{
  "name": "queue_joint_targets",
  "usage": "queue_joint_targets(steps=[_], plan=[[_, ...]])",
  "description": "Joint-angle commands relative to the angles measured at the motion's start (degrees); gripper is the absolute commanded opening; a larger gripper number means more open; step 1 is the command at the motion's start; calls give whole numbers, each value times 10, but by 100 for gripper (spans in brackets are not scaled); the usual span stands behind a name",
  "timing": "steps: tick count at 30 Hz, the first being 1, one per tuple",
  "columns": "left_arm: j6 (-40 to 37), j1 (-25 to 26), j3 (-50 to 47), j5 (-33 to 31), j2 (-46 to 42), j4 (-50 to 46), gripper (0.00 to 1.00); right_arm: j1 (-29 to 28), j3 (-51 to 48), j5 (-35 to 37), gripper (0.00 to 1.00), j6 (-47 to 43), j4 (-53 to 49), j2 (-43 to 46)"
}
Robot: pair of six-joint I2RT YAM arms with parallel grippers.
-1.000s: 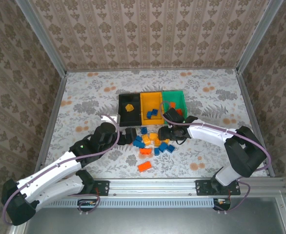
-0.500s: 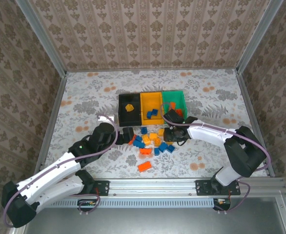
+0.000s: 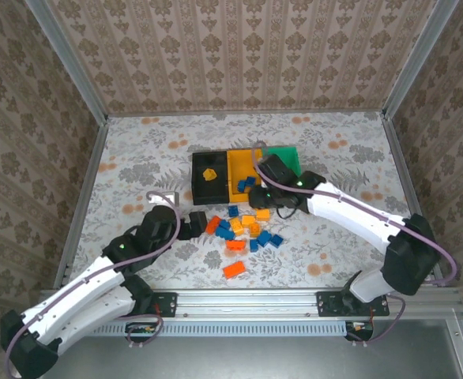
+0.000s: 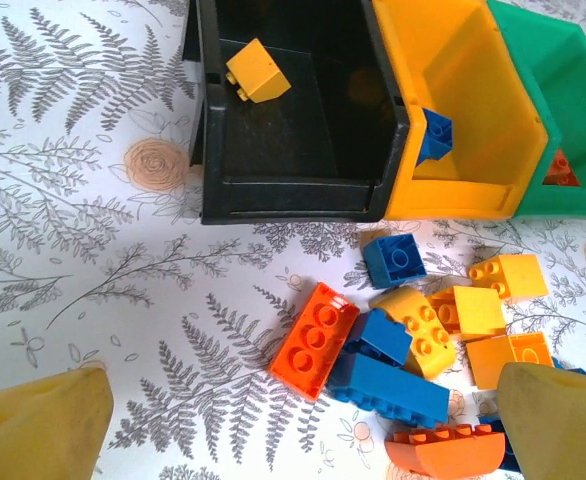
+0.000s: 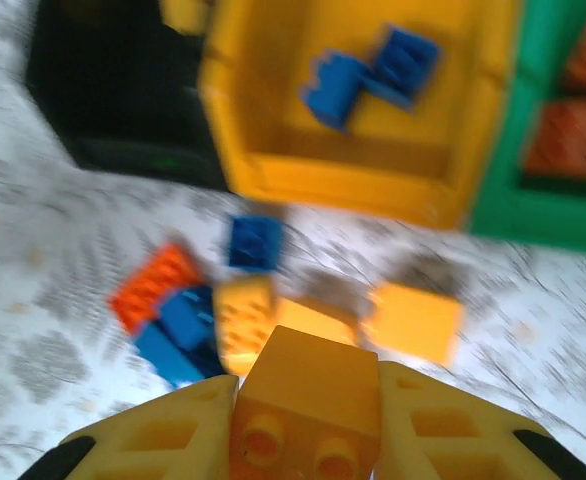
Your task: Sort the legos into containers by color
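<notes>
A yellow-orange brick (image 5: 308,395) is now up off the surface (image 3: 137,158), clamped between the right fingers (image 5: 163,440). A second ago those fingers were spread low over the loose bricks (image 3: 243,233); they have since closed on this one. One more piece has left the heap, so the step in hand looks like the carry to a bin.

Going by the contents — a yellow piece in the black bin (image 4: 293,195), blue ones in the orange-yellow bin (image 5: 353,185), red-orange ones in the green bin (image 5: 503,215) — the black bin seems the right home. It sits to the left of where the brick hangs, just short of the orange-yellow bin's near wall. Plenty of blue, yellow and red-orange bricks remain on the surface near the bins.

The right arm has risen and swung leftward from the pile's right edge. In the overhead view its wrist now crosses the seam between the orange-yellow and green bins. The left arm has drawn back a little toward its base — its left fingers (image 4: 43,425) are spread wide and empty, well above the surface at the near-left of the pile
</notes>
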State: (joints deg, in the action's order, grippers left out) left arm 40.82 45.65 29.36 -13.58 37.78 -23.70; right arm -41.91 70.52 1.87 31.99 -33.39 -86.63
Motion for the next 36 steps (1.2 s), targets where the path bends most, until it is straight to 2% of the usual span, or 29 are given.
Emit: queue_joint_targets(steps=[1, 10, 15, 17, 20, 24, 28, 36], plan=[[21, -6, -16, -8, -34, -37, 100, -20, 96, -19, 31, -29, 7, -76], [34, -10, -31, 3, -62, -65, 100, -25, 360, -22, 32, -40, -13, -303], [35, -10, -33, 6, -62, -62, 100, -25, 457, -12, 35, -39, -45, -395], [35, -11, -35, 8, -61, -60, 100, -24, 485, -7, 40, -40, -56, -419], [34, -11, -37, 10, -63, -60, 100, -24, 501, -14, 59, -42, -53, -426], [36, -13, -36, 11, -66, -61, 100, -25, 481, -18, 70, -40, -38, -389], [35, -15, -36, 10, -74, -57, 100, -26, 390, -18, 74, -30, -18, -308], [32, -22, -43, 17, -75, -47, 100, -26, 64, 3, 74, 2, -6, -83]])
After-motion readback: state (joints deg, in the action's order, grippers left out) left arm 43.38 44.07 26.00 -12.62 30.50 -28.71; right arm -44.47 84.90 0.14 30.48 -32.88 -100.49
